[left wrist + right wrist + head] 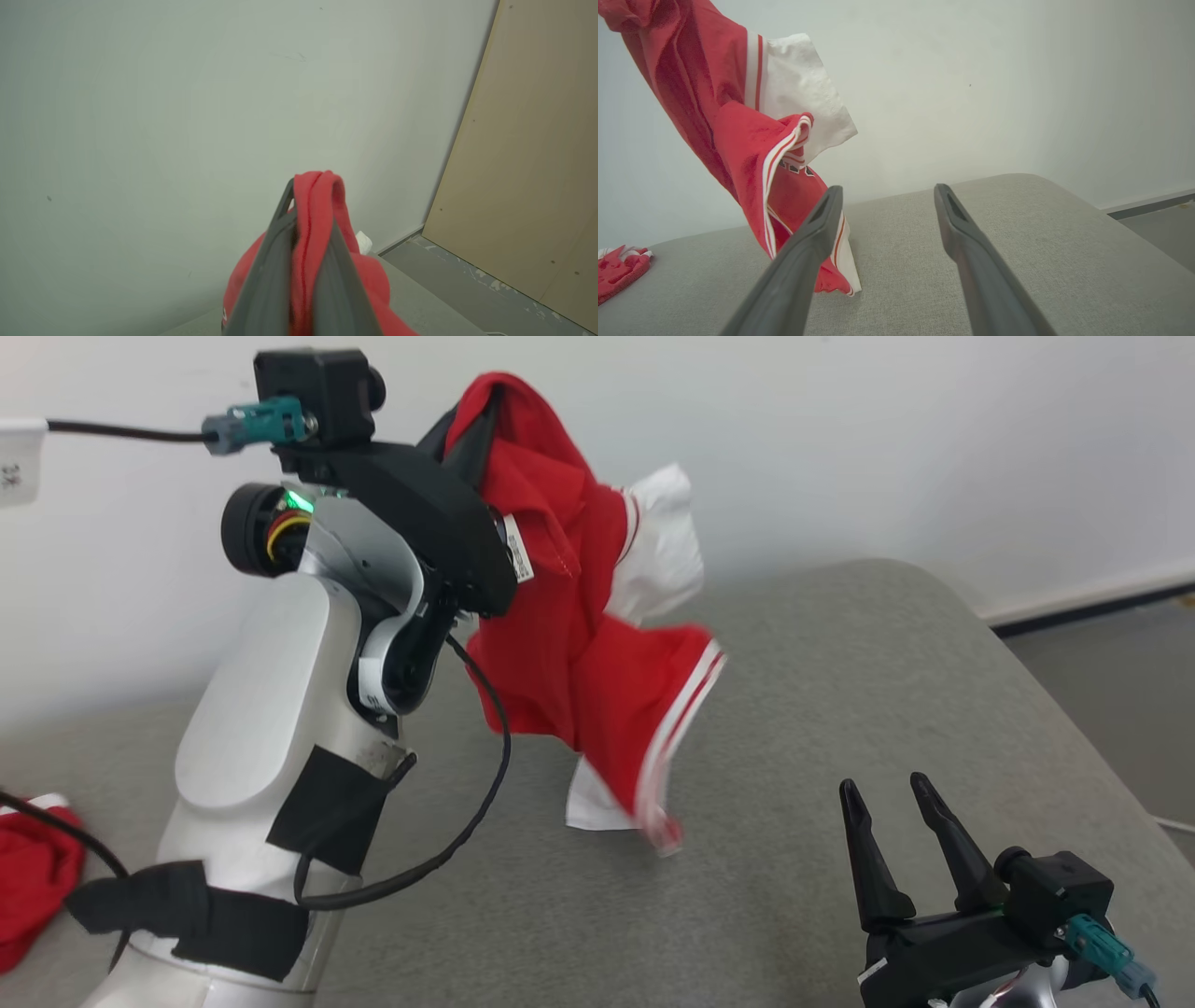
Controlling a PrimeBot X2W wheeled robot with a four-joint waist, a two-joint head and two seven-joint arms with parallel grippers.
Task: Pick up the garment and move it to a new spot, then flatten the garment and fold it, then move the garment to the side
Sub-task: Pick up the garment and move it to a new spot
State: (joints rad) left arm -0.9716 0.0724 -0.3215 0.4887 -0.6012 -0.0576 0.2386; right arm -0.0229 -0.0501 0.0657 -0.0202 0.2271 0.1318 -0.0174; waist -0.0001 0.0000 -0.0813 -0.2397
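The garment (579, 653) is red with white sleeves and white stripes. It hangs from my raised left gripper (464, 434), which is shut on a bunched fold at its top. Its lowest corner hangs above the grey padded table (840, 691). In the left wrist view the red fold (317, 196) sticks up between the closed fingers of the left gripper (310, 205). My right gripper (885, 786) stands open low at the right, apart from the cloth. In the right wrist view the right gripper (888, 188) is open, with the garment (747, 154) hanging to its left.
A second red garment (33, 877) lies crumpled at the table's left edge, seen again as a red heap (619, 270) in the right wrist view. A pale wall stands behind. The floor (1102, 691) drops off to the right, beside a wooden panel (528, 163).
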